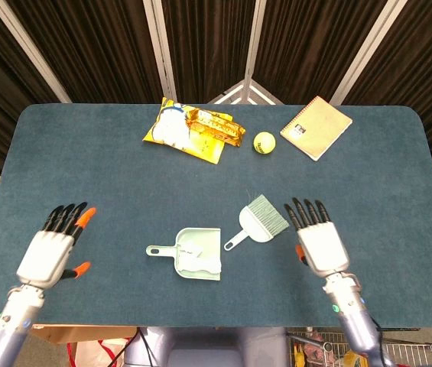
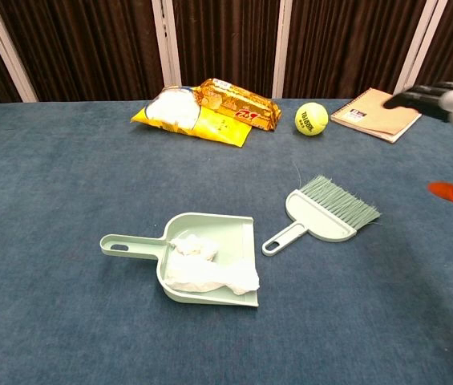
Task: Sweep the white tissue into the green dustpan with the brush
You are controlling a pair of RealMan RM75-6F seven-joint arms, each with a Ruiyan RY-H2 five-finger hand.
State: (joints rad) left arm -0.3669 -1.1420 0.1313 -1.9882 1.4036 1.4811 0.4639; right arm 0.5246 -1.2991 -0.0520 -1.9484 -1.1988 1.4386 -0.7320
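The green dustpan [image 1: 197, 253] [image 2: 202, 241] lies near the table's front middle, handle pointing left. A crumpled white tissue [image 1: 197, 261] [image 2: 207, 269] sits inside it, spilling toward its open edge. The green brush [image 1: 258, 219] [image 2: 326, 212] lies flat on the table just right of the dustpan, bristles pointing away to the right, with nothing holding it. My right hand [image 1: 319, 238] [image 2: 450, 112] is open to the right of the brush, fingers spread, holding nothing. My left hand [image 1: 53, 243] is open at the front left, well apart from the dustpan.
At the back of the blue table [image 1: 108, 168] lie yellow snack bags [image 1: 193, 130] [image 2: 206, 108], a tennis ball [image 1: 263, 142] [image 2: 311, 119] and a tan notebook [image 1: 316, 127] [image 2: 374, 115]. Dark curtains hang behind the table.
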